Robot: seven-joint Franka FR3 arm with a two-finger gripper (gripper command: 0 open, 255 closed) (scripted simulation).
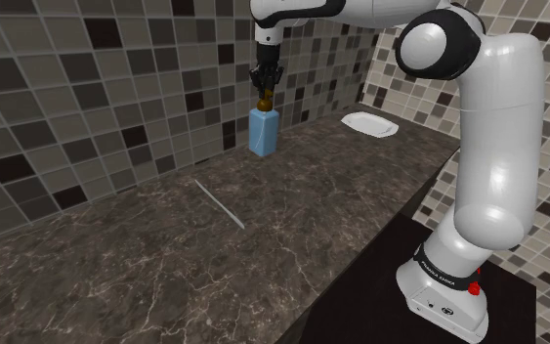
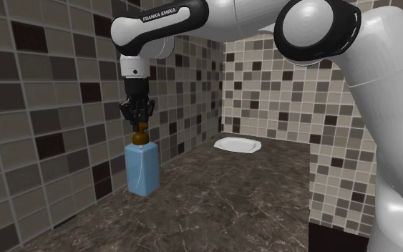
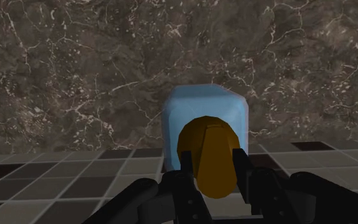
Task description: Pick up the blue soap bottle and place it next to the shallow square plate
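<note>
We judge the task to be at its grasp step, with the carry and the placing both left to do. The gripper [image 1: 263, 82] hangs straight above the soap bottle [image 1: 263, 133], pointing down at it. Its 2 fingers [image 3: 243, 170] stand close together on either side of the cap [image 3: 210, 156]. In the wrist view they appear to press on the cap from both sides, so we read the gripper as closed on the bottle by its top, narrowly and not wide open.

The bottle hangs or stands directly under the gripper, upright, near the tiled wall [image 1: 87, 107]. We cannot tell whether its base rests on the tabletop [image 1: 292, 235] or has just cleared it (no gap under the base is plain to us).

The plate [image 1: 368, 123] lies well apart from the gripper, off to its side toward the shoulder view's right, near the corner where the walls meet. Nothing stands beside the plate, so the goal is not yet met.

The bottle is a pale blue block with squared sides and softly rounded shoulders. It is taller than it is wide and looks a little see-through. Its cap is a rounded brown-orange knob, much narrower than the body. We judge that a grip so high on a small knob may let the body swing.
</note>
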